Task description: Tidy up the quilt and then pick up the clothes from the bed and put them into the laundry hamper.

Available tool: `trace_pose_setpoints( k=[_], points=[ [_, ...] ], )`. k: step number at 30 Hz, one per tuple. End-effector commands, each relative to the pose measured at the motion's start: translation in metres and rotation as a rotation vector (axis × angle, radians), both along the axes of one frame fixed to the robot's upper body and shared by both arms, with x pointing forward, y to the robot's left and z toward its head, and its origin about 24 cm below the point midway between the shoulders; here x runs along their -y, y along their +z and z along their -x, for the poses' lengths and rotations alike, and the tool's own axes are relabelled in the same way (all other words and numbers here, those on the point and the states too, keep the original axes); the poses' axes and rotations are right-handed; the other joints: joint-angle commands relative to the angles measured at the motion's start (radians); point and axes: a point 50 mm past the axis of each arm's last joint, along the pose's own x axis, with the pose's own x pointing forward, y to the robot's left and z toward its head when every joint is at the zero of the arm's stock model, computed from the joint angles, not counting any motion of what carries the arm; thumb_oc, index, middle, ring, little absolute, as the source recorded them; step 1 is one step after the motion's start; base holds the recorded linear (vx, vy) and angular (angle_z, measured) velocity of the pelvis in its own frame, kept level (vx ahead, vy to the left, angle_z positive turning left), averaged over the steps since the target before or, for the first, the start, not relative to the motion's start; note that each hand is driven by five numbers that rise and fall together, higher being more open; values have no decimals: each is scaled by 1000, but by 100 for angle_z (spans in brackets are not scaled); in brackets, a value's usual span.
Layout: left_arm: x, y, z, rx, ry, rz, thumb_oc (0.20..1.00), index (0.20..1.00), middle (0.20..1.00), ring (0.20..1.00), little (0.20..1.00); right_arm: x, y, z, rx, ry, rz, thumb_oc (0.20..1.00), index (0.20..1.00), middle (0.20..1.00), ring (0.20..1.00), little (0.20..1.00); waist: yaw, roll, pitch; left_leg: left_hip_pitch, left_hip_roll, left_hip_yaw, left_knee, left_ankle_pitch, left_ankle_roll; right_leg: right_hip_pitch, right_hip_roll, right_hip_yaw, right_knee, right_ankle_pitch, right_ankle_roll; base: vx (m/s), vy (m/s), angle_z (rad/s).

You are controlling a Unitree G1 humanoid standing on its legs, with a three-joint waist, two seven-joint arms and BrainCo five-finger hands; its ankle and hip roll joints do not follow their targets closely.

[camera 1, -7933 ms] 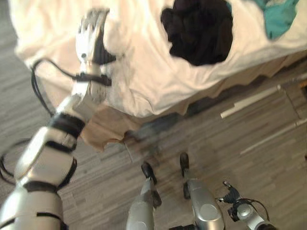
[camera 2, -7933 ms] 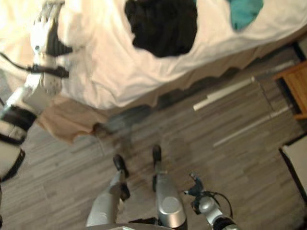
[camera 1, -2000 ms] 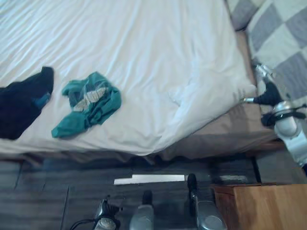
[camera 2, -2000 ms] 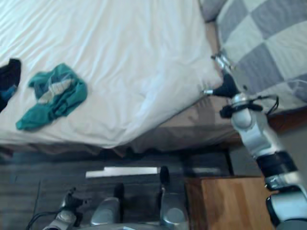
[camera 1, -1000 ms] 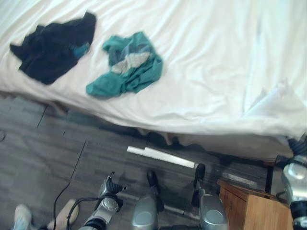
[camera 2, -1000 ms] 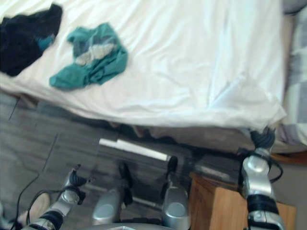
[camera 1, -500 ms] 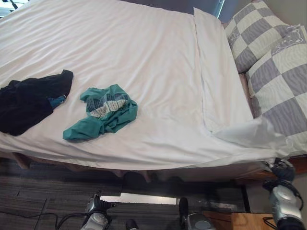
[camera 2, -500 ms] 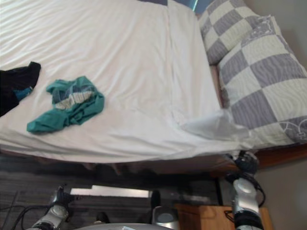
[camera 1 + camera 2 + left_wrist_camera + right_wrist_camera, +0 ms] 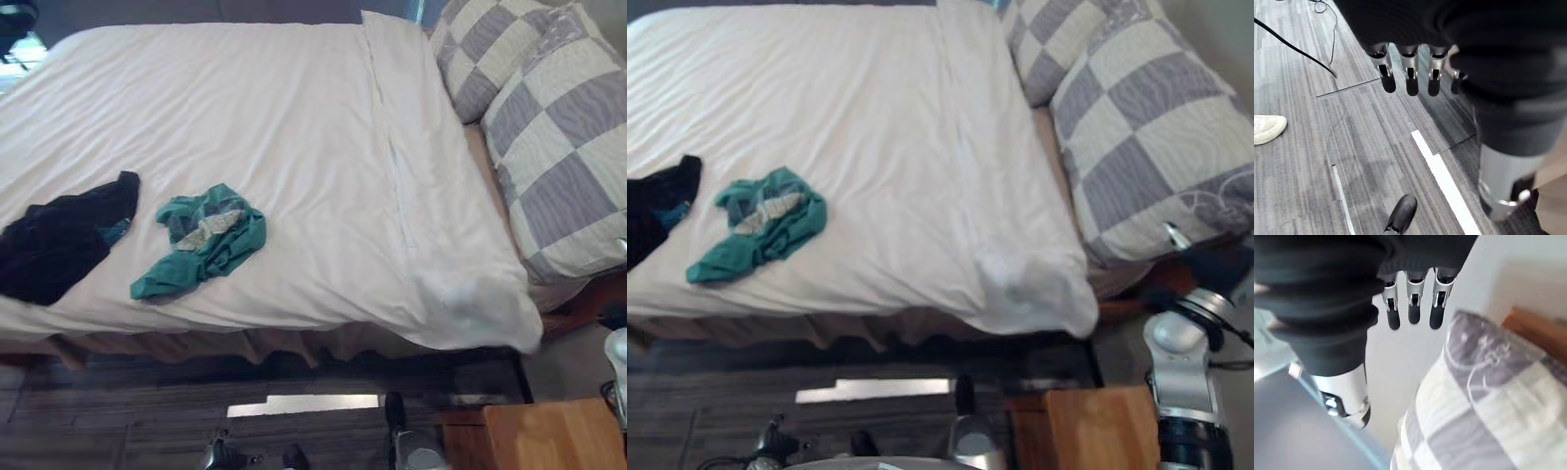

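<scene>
clothes next, we judge: teal garment (image 9: 201,241) and black garment (image 9: 59,240) lie on the quilt (image 9: 294,147) toward our left, nearer the left hand (image 9: 1410,73), released; right hand (image 9: 1413,303) likewise loose.

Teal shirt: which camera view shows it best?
The left eye view: the teal shirt lies crumpled on the white quilt, whole, beside the black garment. The right eye view shows it whole too, nearer the picture's edge. The left wrist view looks at floor, the right wrist view at a pillow.
</scene>
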Motion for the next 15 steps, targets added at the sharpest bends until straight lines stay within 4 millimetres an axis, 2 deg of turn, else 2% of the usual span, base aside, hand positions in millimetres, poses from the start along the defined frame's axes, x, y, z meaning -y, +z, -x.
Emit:
trace_pose_setpoints(
  k=[1, 3, 5, 8, 9, 12, 13, 14, 15],
  points=[
    [-29, 21, -41, 110, -29, -95, 1000, 1000, 1000, 1000, 1000, 11, 24, -27, 58, 7, -46, 200, 200, 200, 200, 200, 34, -58, 125, -15, 43, -70, 83, -44, -10, -17, -72, 8, 109, -99, 53, -177, -68, 26],
    [-30, 31, -65, 195, -37, -105, 1000, 1000, 1000, 1000, 1000, 13, 6, -44, -1, 30, -191, 200, 200, 200, 200, 200, 46, -48, 180, -71, 43, -84, 148, -52, -14, -65, -80, 15, 171, -112, 47, -184, -63, 16],
    [-31, 39, -80, 247, -34, -100, 1000, 1000, 1000, 1000, 1000, 15, -9, -54, -43, 51, -308, 200, 200, 200, 200, 200, 46, -44, 210, -136, 52, -90, 228, -71, -20, -115, -89, 21, 227, -123, 46, -157, -62, 15],
    [-32, 43, -88, 280, -23, -98, 1000, 1000, 1000, 1000, 1000, 12, -43, -55, -122, 60, -468, 200, 200, 200, 200, 200, 39, -33, 236, -206, 80, -90, 335, -112, -21, -176, -103, 30, 306, -149, 44, -102, -23, -1],
    [-33, 43, -86, 274, -11, -102, 1000, 1000, 1000, 1000, 1000, 8, -64, -52, -167, 58, -535, 200, 200, 200, 200, 200, 37, -30, 239, -222, 90, -87, 369, -125, -20, -194, -107, 31, 328, -155, 42, -32, 32, -9],
    [-34, 37, -76, 231, 22, -112, 1000, 1000, 1000, 1000, 1000, -28, -132, -35, -376, 94, -681, 200, 200, 200, 200, 200, 31, -27, 235, -229, 99, -84, 404, -147, -12, -206, -114, 33, 352, -160, 43, -11, 64, -12],
    [-33, 34, -72, 218, 32, -114, 1000, 1000, 1000, 1000, 1000, -40, -155, -24, -457, 100, -718, 200, 200, 200, 200, 200, 26, -27, 229, -221, 96, -84, 399, -152, -9, -198, -116, 30, 343, -158, 44, 18, 161, -7],
    [-30, 32, -69, 201, 33, -118, 1000, 1000, 1000, 1000, 1000, -69, -201, 9, -641, 115, -801, 200, 200, 200, 200, 200, 12, -32, 221, -201, 85, -82, 382, -160, 0, -179, -121, 28, 324, -147, 46, 19, 133, -1],
    [-31, 32, -69, 201, 33, -118, 1000, 1000, 1000, 1000, 1000, -69, -201, 9, -642, 115, -801, 200, 200, 200, 200, 200, 12, -32, 221, -200, 85, -82, 381, -160, 1, -178, -121, 28, 323, -147, 46, 16, 149, 1]
  ],
)
